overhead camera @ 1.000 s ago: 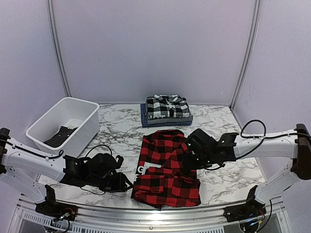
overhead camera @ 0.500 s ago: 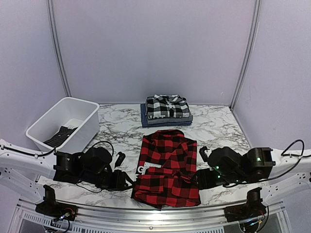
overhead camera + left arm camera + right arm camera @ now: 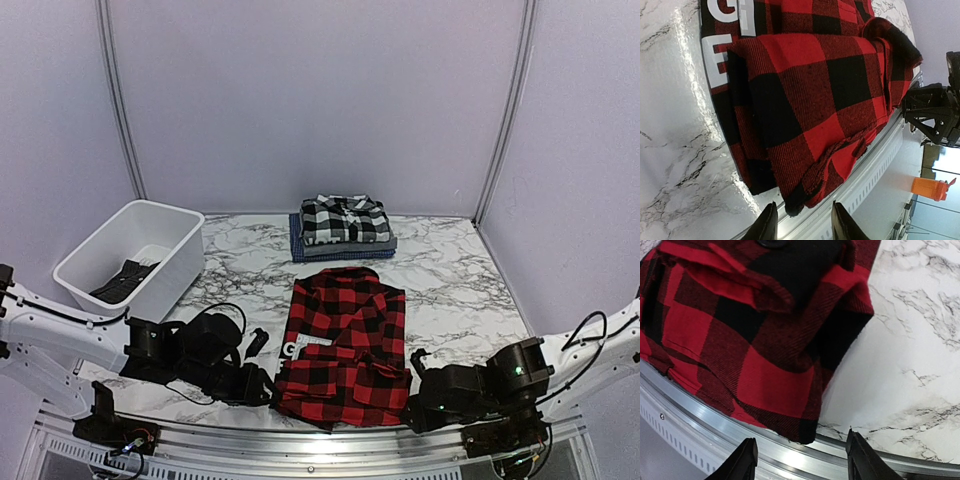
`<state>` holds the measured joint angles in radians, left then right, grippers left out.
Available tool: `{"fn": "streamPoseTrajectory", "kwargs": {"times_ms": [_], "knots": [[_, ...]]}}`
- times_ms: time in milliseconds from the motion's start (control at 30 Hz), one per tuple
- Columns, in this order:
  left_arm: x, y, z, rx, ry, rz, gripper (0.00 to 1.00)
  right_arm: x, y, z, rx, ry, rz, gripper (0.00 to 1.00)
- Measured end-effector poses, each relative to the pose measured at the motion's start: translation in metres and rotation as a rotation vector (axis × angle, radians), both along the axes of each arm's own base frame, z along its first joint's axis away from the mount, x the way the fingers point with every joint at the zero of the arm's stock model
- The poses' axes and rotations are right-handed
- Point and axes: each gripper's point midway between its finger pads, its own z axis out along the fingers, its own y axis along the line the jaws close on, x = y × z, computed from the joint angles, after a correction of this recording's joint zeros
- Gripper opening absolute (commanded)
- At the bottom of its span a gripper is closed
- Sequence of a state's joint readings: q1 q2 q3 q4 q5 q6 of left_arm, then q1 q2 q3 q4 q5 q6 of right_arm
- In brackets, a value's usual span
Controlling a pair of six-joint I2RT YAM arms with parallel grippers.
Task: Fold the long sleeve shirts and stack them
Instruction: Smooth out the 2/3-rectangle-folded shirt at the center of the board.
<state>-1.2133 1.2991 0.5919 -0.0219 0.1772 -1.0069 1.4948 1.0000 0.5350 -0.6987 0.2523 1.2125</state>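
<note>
A red-and-black buffalo check shirt (image 3: 345, 345) lies partly folded on the marble table (image 3: 455, 270), its hem at the near edge. It fills the left wrist view (image 3: 805, 90) and the right wrist view (image 3: 755, 325). My left gripper (image 3: 262, 385) is open, low at the shirt's near left corner, which lies just ahead of the fingertips (image 3: 801, 225). My right gripper (image 3: 412, 400) is open at the near right corner, its jaws either side of the hem corner (image 3: 800, 460). A black-and-white plaid shirt (image 3: 343, 218) lies folded on top of grey and blue folded shirts (image 3: 340, 248) at the back.
A white plastic tub (image 3: 130, 258) with a dark garment inside stands at the left. The table's metal rail (image 3: 320, 440) runs along the near edge, right under both grippers. An orange object (image 3: 935, 189) shows beyond the table in the left wrist view.
My right arm has swung from over the shirt's right side down to its near right corner. My left gripper has shifted a little right, to the near left corner. The shirt has not moved.
</note>
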Motion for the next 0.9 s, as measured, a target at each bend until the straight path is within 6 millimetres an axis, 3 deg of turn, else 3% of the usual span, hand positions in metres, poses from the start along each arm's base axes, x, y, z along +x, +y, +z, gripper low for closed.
{"fn": "streamPoseTrajectory", "kwargs": {"times_ms": [333,433,600,733,900], "knots": [[-0.011,-0.012,-0.018,0.014,0.039,-0.031,0.23,0.0,0.003,-0.012,0.034,0.005,-0.02,0.45],[-0.01,-0.014,-0.017,0.003,0.04,-0.027,0.17,0.002,0.009,-0.009,0.059,-0.006,-0.022,0.35],[-0.009,-0.018,-0.012,-0.013,0.041,-0.02,0.06,0.006,0.012,-0.005,0.068,-0.027,-0.023,0.03],[-0.006,-0.026,-0.001,-0.041,0.032,-0.018,0.0,0.008,0.019,0.007,0.084,-0.044,-0.022,0.0],[0.006,-0.041,0.025,-0.098,0.0,-0.003,0.0,0.025,0.032,0.045,0.176,-0.078,-0.057,0.0]]}}
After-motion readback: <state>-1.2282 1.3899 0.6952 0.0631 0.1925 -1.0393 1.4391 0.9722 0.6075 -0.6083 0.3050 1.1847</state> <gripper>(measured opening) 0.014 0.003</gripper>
